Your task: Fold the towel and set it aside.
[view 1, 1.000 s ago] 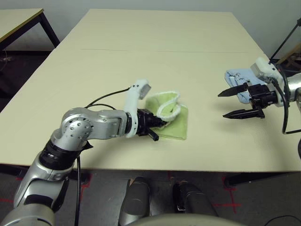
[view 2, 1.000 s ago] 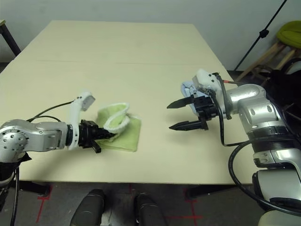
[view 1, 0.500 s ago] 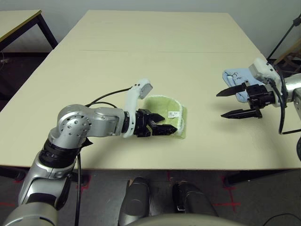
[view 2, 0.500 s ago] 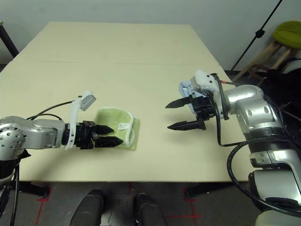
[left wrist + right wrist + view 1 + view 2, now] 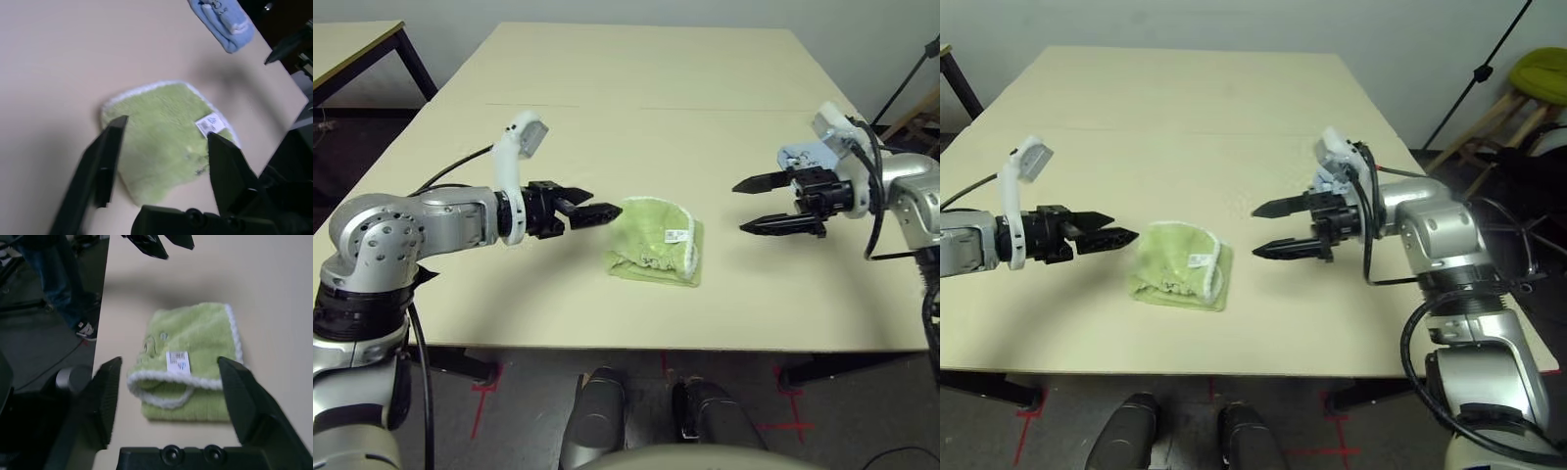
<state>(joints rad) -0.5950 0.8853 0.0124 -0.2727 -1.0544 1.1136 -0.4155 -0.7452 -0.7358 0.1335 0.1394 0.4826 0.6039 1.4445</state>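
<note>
The towel (image 5: pixel 656 243), light green with white edging and a white label on top, lies folded near the table's front edge. My left gripper (image 5: pixel 607 205) hovers just to its left, pointing at it, open and holding nothing. In the left wrist view the towel (image 5: pixel 166 137) lies beyond the spread fingers (image 5: pixel 105 156). My right gripper (image 5: pixel 738 207) hangs to the towel's right, above the table, also open with nothing in it. The right wrist view looks between its fingertips (image 5: pixel 110 382) at the towel (image 5: pixel 193 357).
A small light-blue folded cloth (image 5: pixel 800 157) lies behind my right gripper near the table's right edge. A second table (image 5: pixel 352 39) stands at the far left. A stool with a green cushion (image 5: pixel 1542 69) stands off to the right. A person's legs (image 5: pixel 54 279) stand beside the table.
My left gripper has let go of the towel and drawn back to the left. The towel now lies folded flat. My right gripper has moved left towards the towel.
</note>
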